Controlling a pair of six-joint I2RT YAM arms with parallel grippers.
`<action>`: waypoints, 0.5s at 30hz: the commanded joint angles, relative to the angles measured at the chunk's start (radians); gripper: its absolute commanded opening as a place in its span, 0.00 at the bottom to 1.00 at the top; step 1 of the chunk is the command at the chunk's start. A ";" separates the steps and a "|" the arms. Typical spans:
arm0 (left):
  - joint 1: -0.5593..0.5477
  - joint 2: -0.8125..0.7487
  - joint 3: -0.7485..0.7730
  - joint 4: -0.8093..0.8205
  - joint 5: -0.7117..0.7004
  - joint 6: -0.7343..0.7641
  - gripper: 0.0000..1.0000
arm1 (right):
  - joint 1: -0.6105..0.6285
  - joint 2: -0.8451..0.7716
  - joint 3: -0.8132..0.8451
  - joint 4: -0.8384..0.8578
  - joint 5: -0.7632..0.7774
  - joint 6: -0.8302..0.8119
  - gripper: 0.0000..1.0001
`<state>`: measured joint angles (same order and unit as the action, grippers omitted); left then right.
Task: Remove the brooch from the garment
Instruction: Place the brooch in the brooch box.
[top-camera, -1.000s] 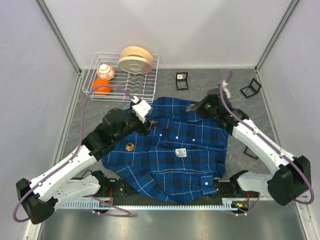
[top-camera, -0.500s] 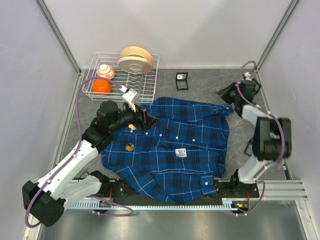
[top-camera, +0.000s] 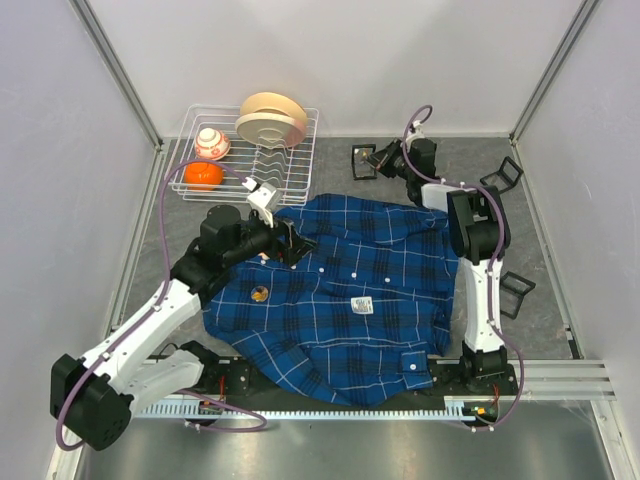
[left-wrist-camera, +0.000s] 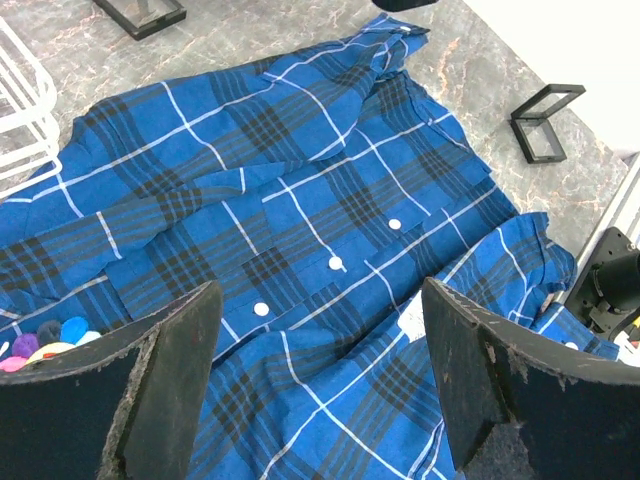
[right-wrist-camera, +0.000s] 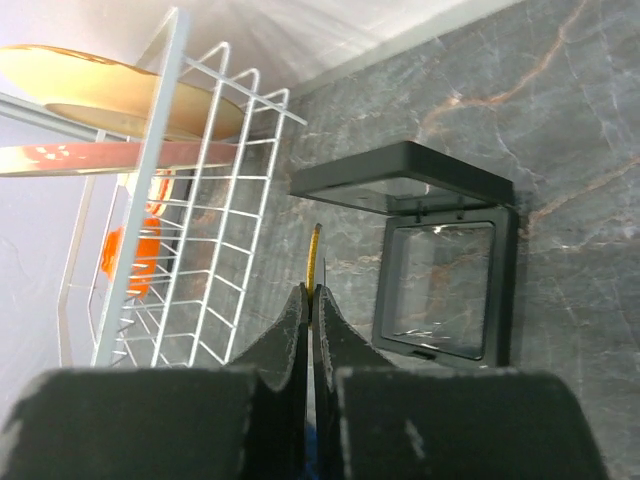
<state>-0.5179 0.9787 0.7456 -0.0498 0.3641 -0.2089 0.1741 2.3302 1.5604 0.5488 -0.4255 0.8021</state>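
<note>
Top external view: the plaid shirt (top-camera: 350, 290) lies spread across the desk (top-camera: 540, 232), with a small round orange-and-dark brooch (top-camera: 259, 293) on the cloth toward my left arm's side. My left claw (left-wrist-camera: 320, 290) hangs over the shirt's back left part, spread wide. My right claw (right-wrist-camera: 311, 300) is at the back, pressed together — pinching a thin yellowish sliver (right-wrist-camera: 314, 255), edge-on — just beside an open black display case (right-wrist-camera: 400, 172).

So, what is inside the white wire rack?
Beige plates stand in the white wire rack, with an orange bowl and a white patterned bowl. The rack floor under them is open wire.
</note>
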 joint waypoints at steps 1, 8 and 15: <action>0.012 0.012 -0.003 0.045 -0.014 -0.026 0.86 | -0.007 0.072 0.069 0.122 -0.019 0.055 0.02; 0.018 0.026 -0.008 0.080 -0.001 -0.030 0.86 | -0.016 0.109 0.089 0.125 -0.030 0.062 0.02; 0.018 0.032 -0.014 0.088 0.016 -0.034 0.86 | -0.028 0.133 0.108 0.105 -0.052 0.074 0.03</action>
<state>-0.5053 1.0065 0.7429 -0.0231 0.3656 -0.2131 0.1528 2.4493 1.6096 0.6086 -0.4496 0.8669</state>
